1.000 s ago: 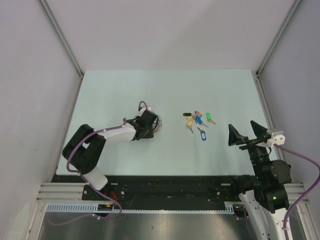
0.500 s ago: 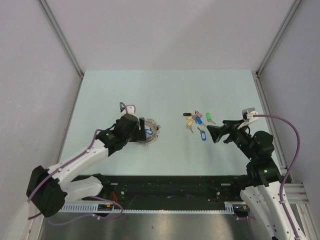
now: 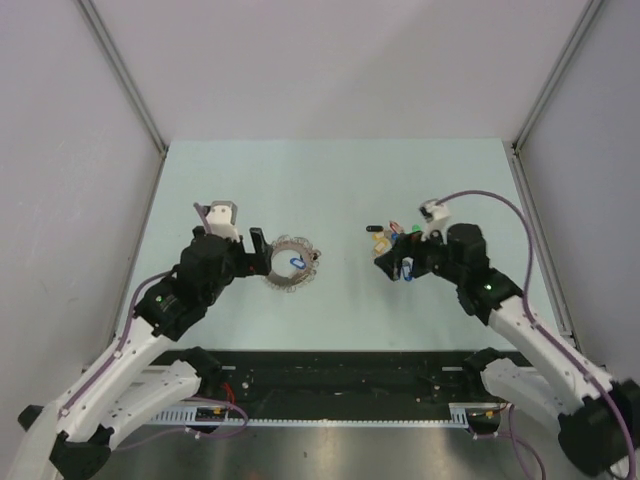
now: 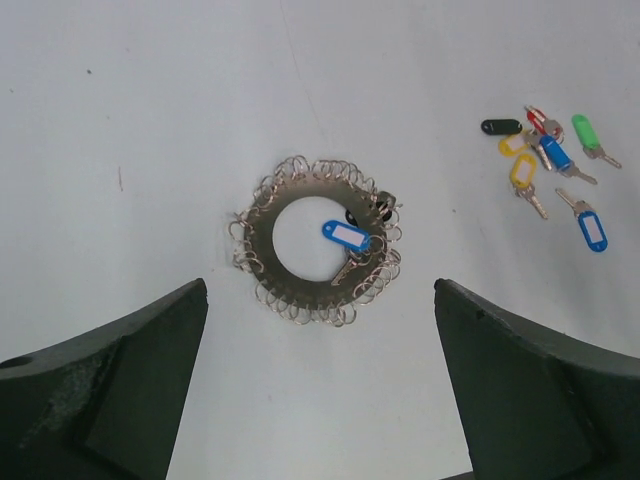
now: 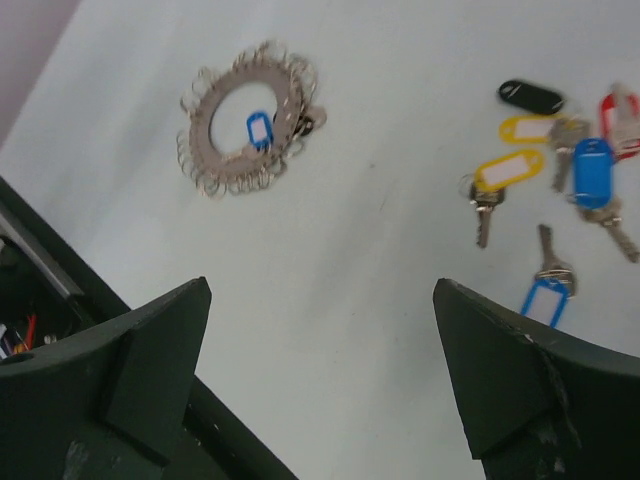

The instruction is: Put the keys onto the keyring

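The keyring lies flat on the pale table left of centre, also in the left wrist view and the right wrist view. A blue key rests across its right side, its head over the hole; a dark key head shows at its rim. Several loose keys lie in a cluster to the right: black, two yellow, blue, red, green, another blue. My left gripper hovers open and empty just left of the ring. My right gripper hangs open and empty over the cluster's near side.
Grey walls and metal frame rails close in the table at the back and sides. A black base rail runs along the near edge. Bare table surface lies behind the ring and keys.
My left gripper has opened and drawn back left off the keyring, leaving the blue key on it. My right arm has swung in from the right edge over the loose keys.
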Robot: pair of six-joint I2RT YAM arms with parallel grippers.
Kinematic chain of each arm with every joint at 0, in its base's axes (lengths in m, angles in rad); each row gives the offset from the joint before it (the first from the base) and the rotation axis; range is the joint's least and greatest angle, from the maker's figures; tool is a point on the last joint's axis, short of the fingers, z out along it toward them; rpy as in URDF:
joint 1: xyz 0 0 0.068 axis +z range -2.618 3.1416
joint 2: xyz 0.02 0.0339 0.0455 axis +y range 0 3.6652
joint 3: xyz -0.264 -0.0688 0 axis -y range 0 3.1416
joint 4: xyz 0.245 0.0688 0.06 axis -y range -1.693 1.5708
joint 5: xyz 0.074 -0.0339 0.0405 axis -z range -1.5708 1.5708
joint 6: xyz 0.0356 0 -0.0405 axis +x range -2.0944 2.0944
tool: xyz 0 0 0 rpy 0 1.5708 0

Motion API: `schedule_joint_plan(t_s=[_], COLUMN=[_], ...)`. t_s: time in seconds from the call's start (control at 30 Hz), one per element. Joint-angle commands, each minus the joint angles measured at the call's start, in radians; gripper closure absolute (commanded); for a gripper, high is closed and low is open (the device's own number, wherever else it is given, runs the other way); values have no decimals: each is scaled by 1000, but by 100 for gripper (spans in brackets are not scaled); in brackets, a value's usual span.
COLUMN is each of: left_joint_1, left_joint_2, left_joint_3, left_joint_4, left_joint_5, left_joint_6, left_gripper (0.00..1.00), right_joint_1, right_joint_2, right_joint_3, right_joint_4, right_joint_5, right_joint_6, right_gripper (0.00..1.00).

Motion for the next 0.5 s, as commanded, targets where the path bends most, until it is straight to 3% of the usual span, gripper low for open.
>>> schedule_joint_plan(t_s=[0.0, 0.2, 0.33, 0.47], left_joint_1=[5, 5, 6, 17], left_joint_2=[-94, -232, -263, -260], left_joint_3=[-17, -100, -128, -129], left_joint_4=[26, 38, 52, 54], left_joint_5=[-25, -79, -77, -83], left_joint_6=[96, 133, 147, 149], left_gripper=[0, 0, 0, 0], right_joint_1=[191, 419, 519, 555], right_joint_2=[190, 558, 733, 853], right_joint_3=[100, 227, 325, 385], right_joint_4=[42, 181, 246, 306], right_joint_5=[160, 326, 452, 483], right_joint_6=[-46, -64, -115, -115], right_gripper=[0, 2, 13, 24])
